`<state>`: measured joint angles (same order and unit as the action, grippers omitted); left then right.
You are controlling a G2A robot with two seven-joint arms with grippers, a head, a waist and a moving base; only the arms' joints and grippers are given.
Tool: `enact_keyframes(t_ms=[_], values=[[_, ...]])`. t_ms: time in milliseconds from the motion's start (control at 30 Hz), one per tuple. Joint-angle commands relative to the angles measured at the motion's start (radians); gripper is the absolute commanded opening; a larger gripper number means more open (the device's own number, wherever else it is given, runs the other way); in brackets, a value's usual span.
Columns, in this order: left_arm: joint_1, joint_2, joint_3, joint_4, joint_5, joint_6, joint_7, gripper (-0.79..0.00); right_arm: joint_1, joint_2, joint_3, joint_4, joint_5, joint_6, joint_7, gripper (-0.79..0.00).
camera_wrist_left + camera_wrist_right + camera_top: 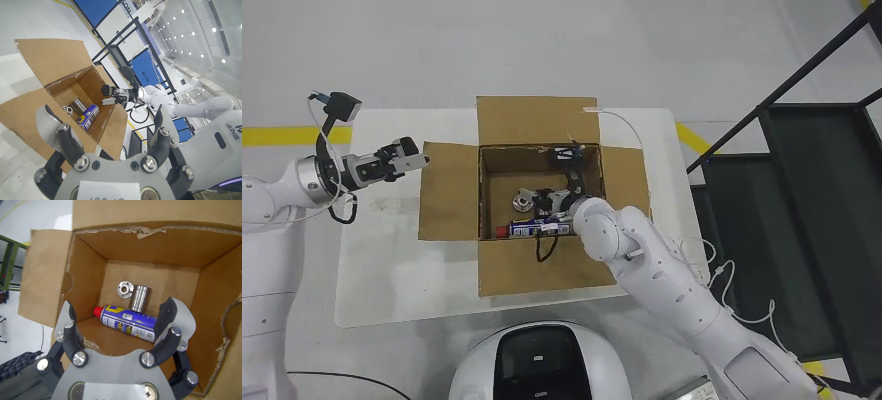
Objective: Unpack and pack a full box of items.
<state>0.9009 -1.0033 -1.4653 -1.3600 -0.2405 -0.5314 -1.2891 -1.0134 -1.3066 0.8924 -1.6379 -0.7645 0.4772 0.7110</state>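
The right end effector (118,302) hangs over the open mouth of the box (151,247), its two fingers spread wide with nothing between them. Directly beneath it, down on the box floor, lies the spray can (128,321), a blue and yellow can on its side with a red cap. From the right wrist view the can's body runs across the gap between the fingers, and its base end is hidden behind one fingertip (166,308); end effector and can are apart, the fingers up near the rim and the can at the bottom. In the top view the can rests along the box wall nearest the robot. Just beside the can, toward the middle of the box floor, is a shiny metal cylinder (140,297) whose lower end meets the can's side. A small round flange (123,289) with a centre bore and bolt holes sits against the cylinder's left side; whether the two are one piece I cannot tell. All four box flaps are folded outward, and the torn paper edges along the rim show. The left end effector (102,110) is outside the box, beyond one side flap (447,190), also with its fingers wide apart and empty, pointing toward the box. The box stands on the white counter (392,270).
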Motion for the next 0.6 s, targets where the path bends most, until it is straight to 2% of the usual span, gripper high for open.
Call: enact_keyframes(t_ms=[0, 133, 467, 567], values=[[0.0, 0.0, 0.0, 0.0, -0.001, 0.0, 0.0, 0.0, 0.043, -0.016, -0.02, 0.046, 0.072, 0.039, 0.041, 0.0], [0.0, 0.0, 0.0, 0.0, -0.001, 0.0, 0.0, 0.0, 0.081, -0.038, -0.035, 0.091, 0.134, 0.051, -0.005, 0.0], [0.0, 0.0, 0.0, 0.0, -0.001, 0.0, 0.0, 0.0, 0.081, -0.038, -0.035, 0.091, 0.134, 0.051, -0.005, 0.0], [0.007, 0.003, -0.008, -0.011, 0.038, 0.022, 0.05, 0.0, 0.079, -0.038, -0.035, 0.093, 0.134, 0.048, -0.007, 0.0]])
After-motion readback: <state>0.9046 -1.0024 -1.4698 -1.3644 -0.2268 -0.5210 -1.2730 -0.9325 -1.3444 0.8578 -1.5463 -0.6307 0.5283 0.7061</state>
